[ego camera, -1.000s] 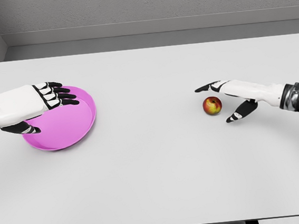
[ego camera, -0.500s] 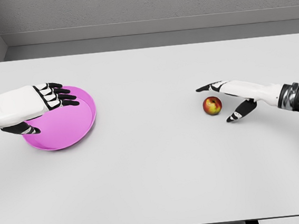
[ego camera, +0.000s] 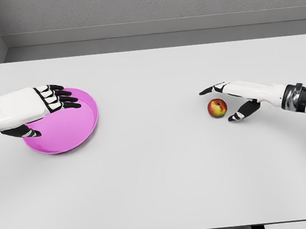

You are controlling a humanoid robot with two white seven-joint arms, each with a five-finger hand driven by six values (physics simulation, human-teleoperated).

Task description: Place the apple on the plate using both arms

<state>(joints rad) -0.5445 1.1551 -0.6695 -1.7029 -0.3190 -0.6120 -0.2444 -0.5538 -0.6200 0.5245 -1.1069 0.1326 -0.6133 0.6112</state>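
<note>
Apple [ego camera: 217, 108] on the table, right of centre, ungrasped.
My right hand [ego camera: 232, 99] brackets it, fingers apart; next I close. Left hand [ego camera: 30, 107], fingers relaxed, hovers over the pink plate [ego camera: 84, 129].

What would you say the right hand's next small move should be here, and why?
Probably close the right hand around the apple. Its fingers are spread on either side of the fruit without gripping it, and the apple sits on the table, far from the pink plate under the left hand.
</note>
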